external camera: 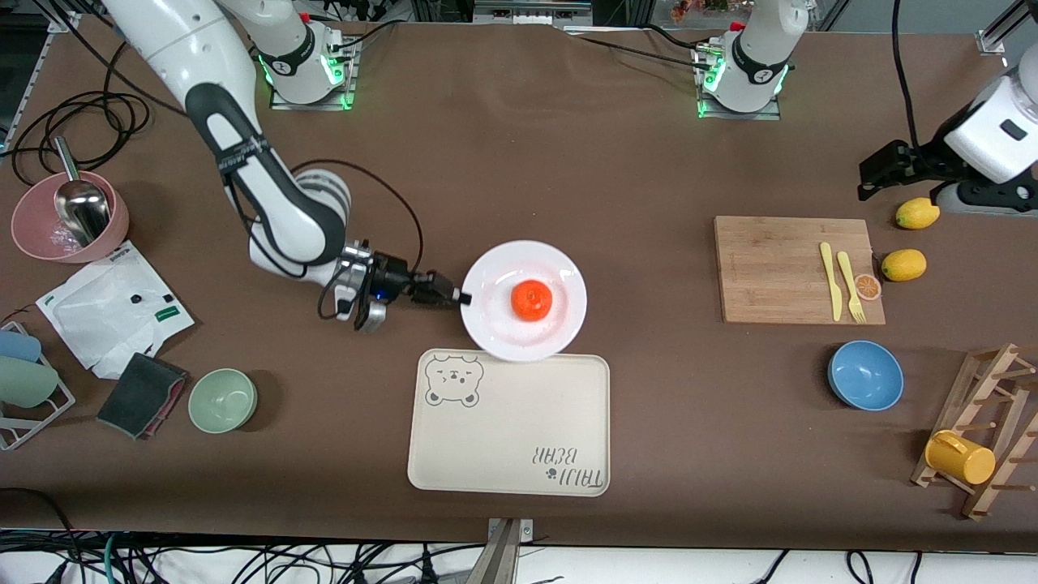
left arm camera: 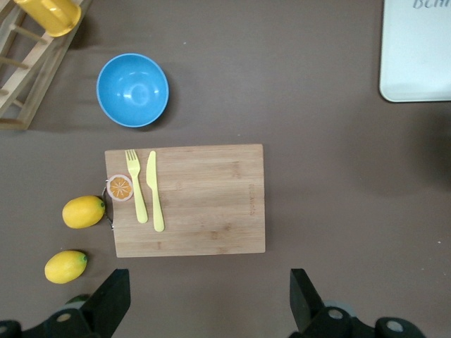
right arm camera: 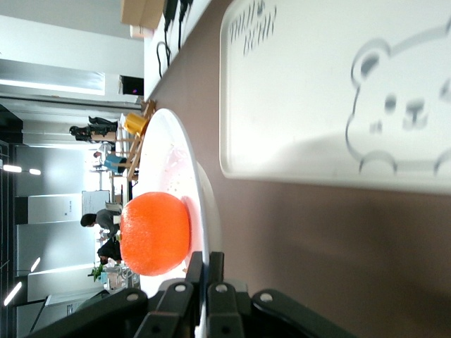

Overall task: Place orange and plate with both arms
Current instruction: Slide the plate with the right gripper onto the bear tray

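While the right pincer (external camera: 464,298) is pressed together on the rim of the plate (external camera: 486,280), the orange (external camera: 531,300) sits on the plate; the plate overlaps the bear tray (external camera: 509,426); the left pincer (left arm camera: 204,299) waits spread over the brown counter (external camera: 649,186), near the cutting board (external camera: 774,272).

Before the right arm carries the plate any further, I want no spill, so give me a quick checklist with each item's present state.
1. Right gripper shut on the rim of the plate: ok, the right wrist view shows its fingers pinching the rim.
2. Orange sits on the plate: ok, near its centre.
3. Plate level: cannot tell.
4. Plate fully over the bear tray: not ok, only its edge overlaps the tray's edge.
5. Tray surface free to receive it: ok.
6. Left gripper out of the way: ok, open and waiting over the table beside the cutting board.
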You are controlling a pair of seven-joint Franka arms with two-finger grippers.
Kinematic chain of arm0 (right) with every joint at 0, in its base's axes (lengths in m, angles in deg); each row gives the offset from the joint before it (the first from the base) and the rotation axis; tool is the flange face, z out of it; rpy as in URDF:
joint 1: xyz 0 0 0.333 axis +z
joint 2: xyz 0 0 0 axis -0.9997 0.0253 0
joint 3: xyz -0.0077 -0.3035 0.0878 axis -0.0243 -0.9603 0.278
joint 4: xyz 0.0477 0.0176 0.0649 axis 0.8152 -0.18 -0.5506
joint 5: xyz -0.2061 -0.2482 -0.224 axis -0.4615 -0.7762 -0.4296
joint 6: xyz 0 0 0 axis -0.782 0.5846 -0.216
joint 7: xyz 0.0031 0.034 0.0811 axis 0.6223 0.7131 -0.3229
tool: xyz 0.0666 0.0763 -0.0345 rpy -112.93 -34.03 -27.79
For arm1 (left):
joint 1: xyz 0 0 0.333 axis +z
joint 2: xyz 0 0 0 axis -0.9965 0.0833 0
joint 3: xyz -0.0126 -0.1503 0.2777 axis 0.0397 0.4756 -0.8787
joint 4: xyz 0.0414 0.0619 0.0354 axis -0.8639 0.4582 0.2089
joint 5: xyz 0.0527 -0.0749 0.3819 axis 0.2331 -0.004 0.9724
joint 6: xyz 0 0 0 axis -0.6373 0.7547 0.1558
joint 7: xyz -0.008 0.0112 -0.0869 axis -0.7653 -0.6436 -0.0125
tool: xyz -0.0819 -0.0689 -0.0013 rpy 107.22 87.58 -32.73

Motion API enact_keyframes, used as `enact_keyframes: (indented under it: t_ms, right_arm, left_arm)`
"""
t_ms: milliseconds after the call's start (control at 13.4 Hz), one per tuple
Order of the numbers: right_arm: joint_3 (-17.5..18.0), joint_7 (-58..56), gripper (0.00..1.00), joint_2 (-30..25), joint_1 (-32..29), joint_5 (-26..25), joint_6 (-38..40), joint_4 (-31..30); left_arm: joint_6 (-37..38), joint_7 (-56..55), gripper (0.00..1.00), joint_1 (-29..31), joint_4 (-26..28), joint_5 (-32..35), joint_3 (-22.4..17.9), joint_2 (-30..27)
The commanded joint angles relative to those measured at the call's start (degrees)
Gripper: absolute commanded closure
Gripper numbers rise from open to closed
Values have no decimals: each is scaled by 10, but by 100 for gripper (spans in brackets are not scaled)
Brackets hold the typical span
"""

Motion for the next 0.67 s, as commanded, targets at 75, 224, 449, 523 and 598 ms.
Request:
enact_keyframes:
  t_ms: [75,224,449,523,598]
  right_arm:
    - [8,29,100,139,-4,-76,3,178]
    - [8,36,100,202,9,-126,3,265]
    - [-17,56,100,243,32,-167,2,332]
    - [-23,56,100,260,41,-167,2,356]
    - [-25,56,100,277,45,-167,2,379]
  left_arm:
    - [25,3,0,15,-11,0,-1,1]
    - [23,4,0,27,-11,1,0,3]
    - [21,4,0,32,-11,0,0,3]
    - [20,5,0,32,-11,1,1,4]
    - [20,5,0,31,-11,1,2,3]
